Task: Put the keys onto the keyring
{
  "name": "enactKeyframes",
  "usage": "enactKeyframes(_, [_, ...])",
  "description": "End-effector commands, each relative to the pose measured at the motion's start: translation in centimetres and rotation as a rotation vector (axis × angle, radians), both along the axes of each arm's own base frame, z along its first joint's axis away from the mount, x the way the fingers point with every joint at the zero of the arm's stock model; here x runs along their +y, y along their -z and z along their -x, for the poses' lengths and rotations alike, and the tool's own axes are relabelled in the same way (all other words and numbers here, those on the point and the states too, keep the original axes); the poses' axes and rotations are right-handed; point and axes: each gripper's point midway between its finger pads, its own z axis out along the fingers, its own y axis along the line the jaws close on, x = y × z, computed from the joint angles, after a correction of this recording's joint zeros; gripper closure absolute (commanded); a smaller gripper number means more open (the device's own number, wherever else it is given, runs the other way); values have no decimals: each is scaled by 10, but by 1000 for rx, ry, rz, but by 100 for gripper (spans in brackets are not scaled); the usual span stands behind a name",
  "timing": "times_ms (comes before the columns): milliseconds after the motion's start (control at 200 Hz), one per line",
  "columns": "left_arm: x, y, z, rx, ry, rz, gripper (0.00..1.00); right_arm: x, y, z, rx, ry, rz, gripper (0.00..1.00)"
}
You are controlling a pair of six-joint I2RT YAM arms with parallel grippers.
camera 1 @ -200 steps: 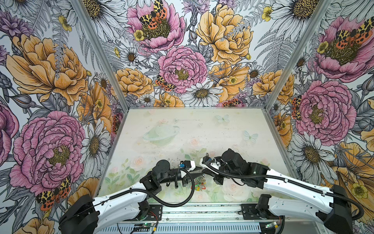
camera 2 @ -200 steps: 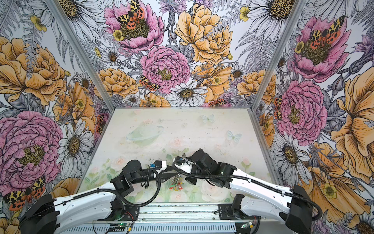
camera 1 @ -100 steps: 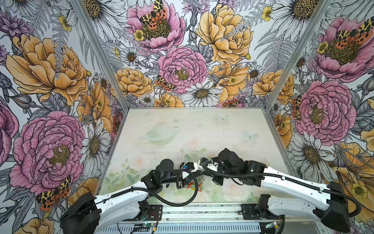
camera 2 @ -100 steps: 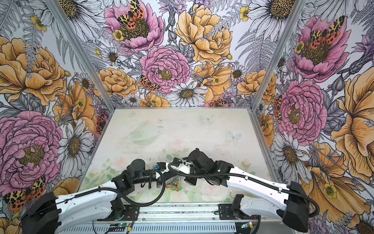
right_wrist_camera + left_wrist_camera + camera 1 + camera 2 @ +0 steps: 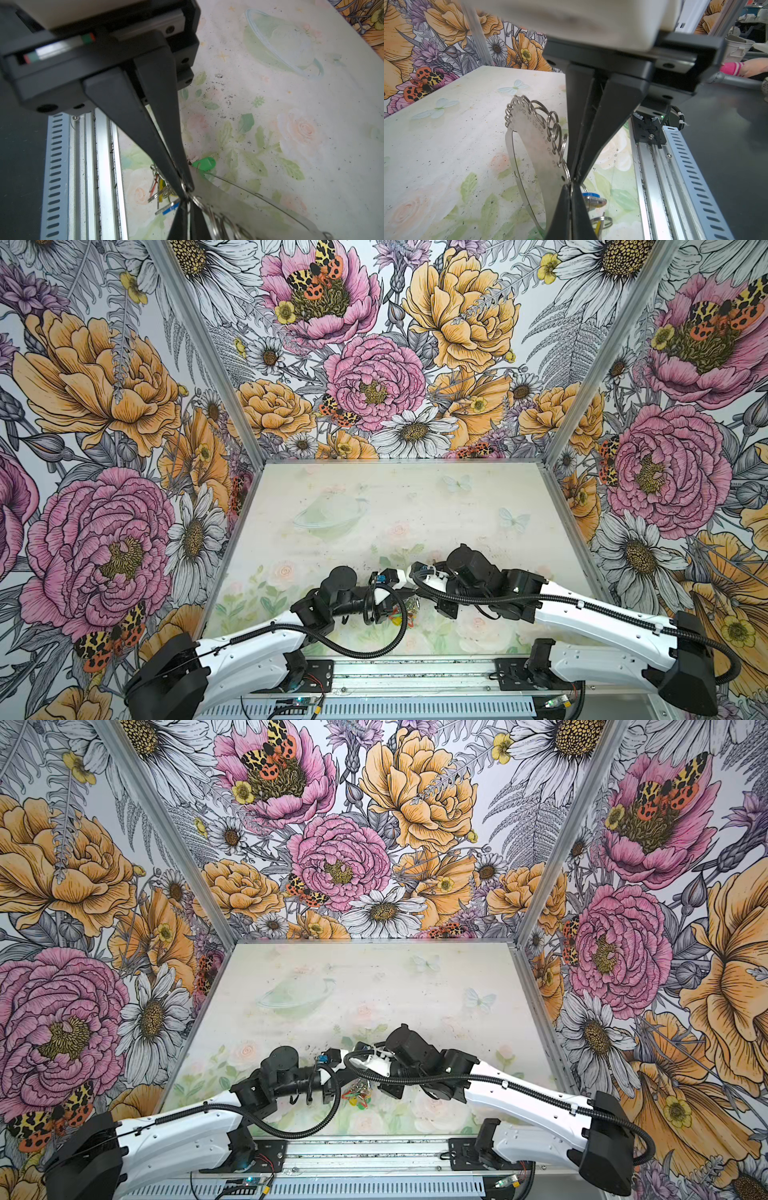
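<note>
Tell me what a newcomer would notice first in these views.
The loud floral walls on three sides hit first. Next, at the front middle of the table, the left gripper and right gripper meet tip to tip on the rim of the keyring, which stands on edge, fringed with wire rings. Near them on the table lies a bunch of keys with red, yellow and green tags.

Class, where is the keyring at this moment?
In the left wrist view, the keyring is held upright over the table's front middle. Its ringed rim sits where the left gripper and the right gripper meet tip to tip.
</note>
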Motion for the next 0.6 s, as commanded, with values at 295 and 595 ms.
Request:
enactKeyframes(295, [9,-40,-1,-45,-8,169,100,4,-9,-14,-76,50,-37,86])
enactKeyframes(595, [9,-49,2,-27,14,232,100,17,-11,-18,-62,55,-87,91])
